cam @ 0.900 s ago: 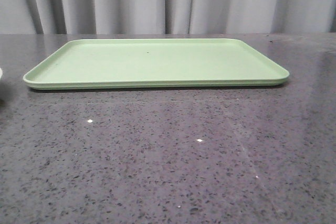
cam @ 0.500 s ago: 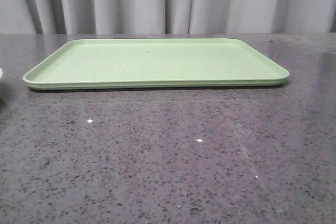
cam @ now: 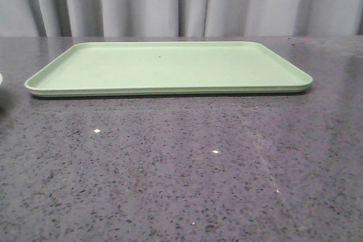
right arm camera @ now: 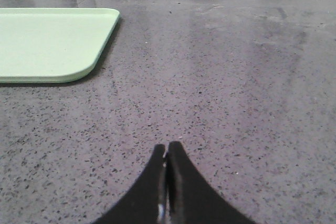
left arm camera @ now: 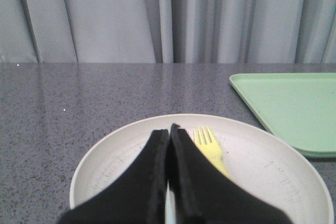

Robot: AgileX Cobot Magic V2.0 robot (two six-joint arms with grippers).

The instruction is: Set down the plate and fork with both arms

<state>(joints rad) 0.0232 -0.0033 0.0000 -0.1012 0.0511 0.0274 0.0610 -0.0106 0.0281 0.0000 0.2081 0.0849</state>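
With the left tool hovering over the plate [left arm camera: 110,156] holding the fork [left arm camera: 210,146], both the left tool [left arm camera: 169,130] and right tool [right arm camera: 166,148] are closed.

1. Front view: across the 3 pictures no change can be made out. The green tray [cam: 170,66] shows no shift in place, angle or outline on the speckled table [cam: 181,174].
2. The pale sliver [cam: 0,77] at that view's left edge has not moved either, and the bright glints on the tabletop sit at the same spots.
3. Both wrist views show this 1 moment only, so no change can be told for the left gripper [left arm camera: 169,129], the plate [left arm camera: 273,166], the fork [left arm camera: 209,145] or the right gripper [right arm camera: 166,148].
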